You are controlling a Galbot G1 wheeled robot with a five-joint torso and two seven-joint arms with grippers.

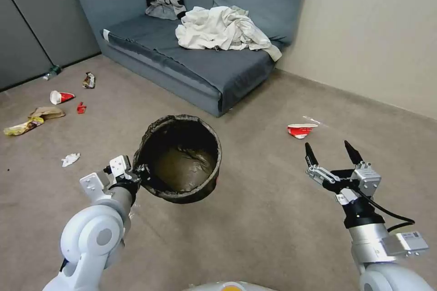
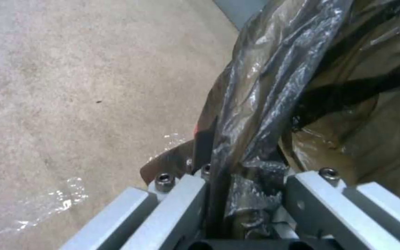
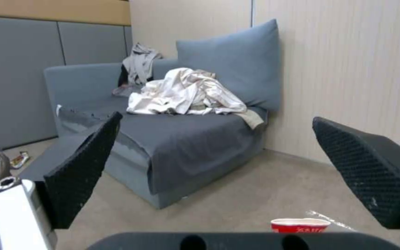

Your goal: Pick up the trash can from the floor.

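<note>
Jaws of the left gripper are clamped on the bag-covered rim of the trash can, one finger outside the rim, the other hidden under the bag. The can hangs tilted from those jaws, clear of the floor, mouth toward the head camera. Jaws of the right gripper stand wide and hold nothing. Beyond them a red-and-white cup lies on the floor before the sofa.
</note>
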